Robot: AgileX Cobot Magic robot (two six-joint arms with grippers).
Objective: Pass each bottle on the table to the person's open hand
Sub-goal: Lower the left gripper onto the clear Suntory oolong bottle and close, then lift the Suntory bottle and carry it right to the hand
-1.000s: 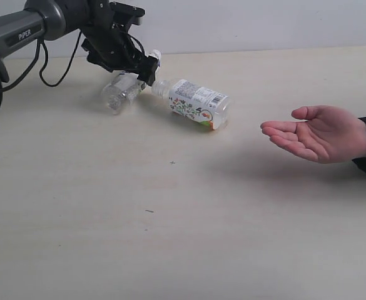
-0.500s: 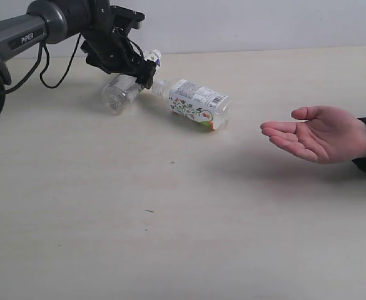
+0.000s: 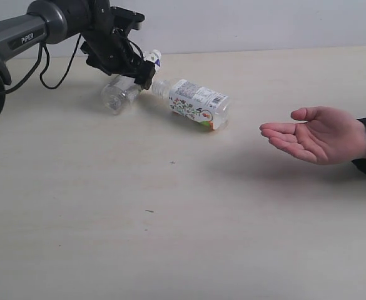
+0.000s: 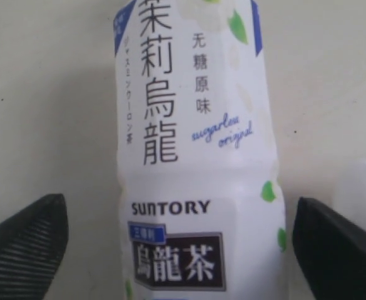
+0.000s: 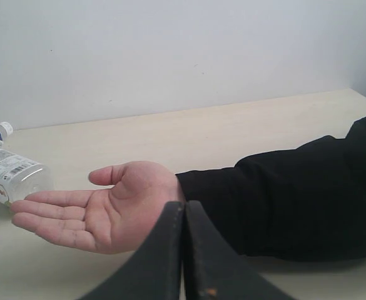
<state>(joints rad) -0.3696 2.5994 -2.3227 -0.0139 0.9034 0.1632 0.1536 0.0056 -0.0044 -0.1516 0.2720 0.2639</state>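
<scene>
Far-left of table (image 3: 170, 219): left gripper (image 3: 142, 70) has come down a touch over the last second, then gone still; no shift in the last half second. Wrist view shows its jaws wide apart, one on each side of the Suntory bottle (image 4: 195, 156), with bare table showing between each jaw and the label, so nothing is gripped. No bottle has moved. Clear bottle (image 3: 115, 95) lies on its side under the gripper, base toward the near-left. Floral bottle (image 3: 198, 103) lies just right of it, neck toward the gripper. A white cap (image 3: 154, 58) pokes out on the gripper's far side; cannot tell whose it is. Judgement: the Suntory label belongs to the bottle under the gripper, though the exterior view hides too much to be sure. Hand (image 3: 317, 134) waits well to the right, palm up and empty, barely drifted. Right gripper (image 5: 183, 212) is closed tight on nothing, held well back from the person's hand. Reading: the small dip looks like the lead-in to a pick. The bracket is lined up and closing has just begun, but lift and the carry right are still to come.
</scene>
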